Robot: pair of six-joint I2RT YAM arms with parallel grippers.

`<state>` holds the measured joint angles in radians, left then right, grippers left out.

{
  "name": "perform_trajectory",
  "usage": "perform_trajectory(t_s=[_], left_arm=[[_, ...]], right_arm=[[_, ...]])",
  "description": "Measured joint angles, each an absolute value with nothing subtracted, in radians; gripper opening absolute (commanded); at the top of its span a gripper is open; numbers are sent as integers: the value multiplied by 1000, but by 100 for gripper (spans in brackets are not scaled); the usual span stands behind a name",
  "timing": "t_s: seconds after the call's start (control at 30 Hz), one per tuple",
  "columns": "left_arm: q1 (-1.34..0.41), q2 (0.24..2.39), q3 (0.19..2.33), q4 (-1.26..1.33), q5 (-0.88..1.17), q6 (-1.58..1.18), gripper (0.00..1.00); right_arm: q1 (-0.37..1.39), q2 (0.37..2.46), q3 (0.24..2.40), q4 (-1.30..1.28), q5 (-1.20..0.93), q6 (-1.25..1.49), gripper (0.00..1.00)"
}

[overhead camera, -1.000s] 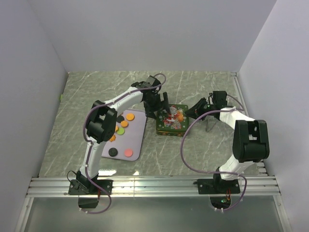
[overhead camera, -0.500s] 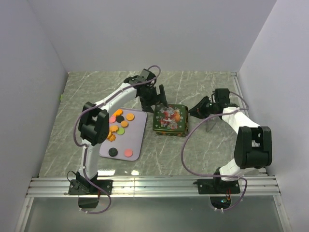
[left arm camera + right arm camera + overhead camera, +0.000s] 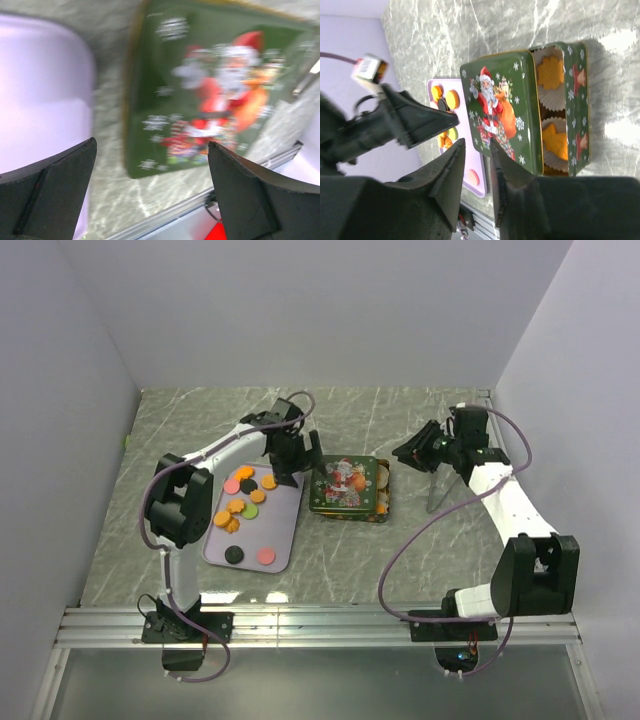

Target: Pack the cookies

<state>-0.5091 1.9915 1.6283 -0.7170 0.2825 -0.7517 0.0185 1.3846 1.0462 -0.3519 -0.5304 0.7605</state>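
Note:
The cookies [image 3: 245, 502] are small orange, pink, black and green discs on a lavender tray [image 3: 278, 532] at the left. A green Santa tin [image 3: 345, 485] lies to its right. Its lid is shifted left, baring a strip [image 3: 383, 490] where orange cookies [image 3: 551, 72] sit in white paper cups. My left gripper [image 3: 303, 462] hovers wide open and empty between the tray and the tin. Its view shows the lid [image 3: 210, 90] between the spread jaws [image 3: 151, 145]. My right gripper [image 3: 405, 453] is raised right of the tin. Its jaws [image 3: 477, 142] stand a little apart and hold nothing.
A thin grey rod [image 3: 435, 498] stands right of the tin. White walls enclose the marble table on three sides. A metal rail [image 3: 320, 625] runs along the near edge. In the right wrist view the tray [image 3: 465, 122] shows beside the lid.
My left gripper has swung left, from over the tin toward the tray. The tin's lid has shifted left. My right gripper has drawn back to the right and upward, away from the tin.

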Motion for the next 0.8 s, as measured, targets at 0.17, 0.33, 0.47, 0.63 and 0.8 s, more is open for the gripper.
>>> perform_trajectory(t_s=[0.17, 0.33, 0.47, 0.63, 0.8], left_arm=[[-469, 1974, 1485, -646, 310, -739, 99], [-458, 1974, 1436, -556, 354, -741, 100], [-465, 1974, 1436, -505, 382, -741, 99], [-469, 1987, 1462, -500, 400, -740, 99], [-476, 2036, 1548, -511, 406, -732, 98]], right_arm=[[19, 1369, 1045, -414, -476, 734, 37], [1, 1380, 1006, -474, -399, 726, 37], [-23, 1442, 986, -496, -355, 723, 36], [-29, 1577, 974, -488, -352, 728, 35], [-17, 1715, 981, -468, -356, 740, 34]])
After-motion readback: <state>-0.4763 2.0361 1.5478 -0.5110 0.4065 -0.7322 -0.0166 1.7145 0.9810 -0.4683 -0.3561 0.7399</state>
